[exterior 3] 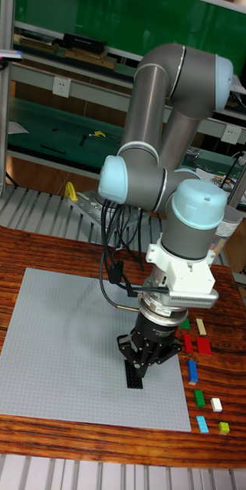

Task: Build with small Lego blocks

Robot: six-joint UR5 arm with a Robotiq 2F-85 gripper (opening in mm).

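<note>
the jaws are closed together above the right edge of a black lego brick [133,374], which stands lengthwise on the grey baseplate [54,344] near its right-hand part; the gripper [143,363] does not appear to be clamped on it, though the fingertips are dark against the dark brick and the exact contact is hard to read. whether the brick is already pressed into the studs or only resting on them cannot be told from this angle.

around that spot the baseplate shows no other bricks, so the black one looks like the first piece of the build, and the structure is barely begun.

further out, on the wooden table [8,253] just right of the baseplate, the loose supply lies in a rough column: a green brick [185,324] and a cream brick [201,327] at the top, red bricks [198,344] below them, then a long blue brick [192,372], another green brick [200,397], a white brick [216,404], a light blue brick [203,424] and a yellow-green brick [224,428] nearest the front edge. none of these is touched.

judging from this, nearly all of the work is left: seat the black brick, then fetch and stack the coloured ones.
</note>
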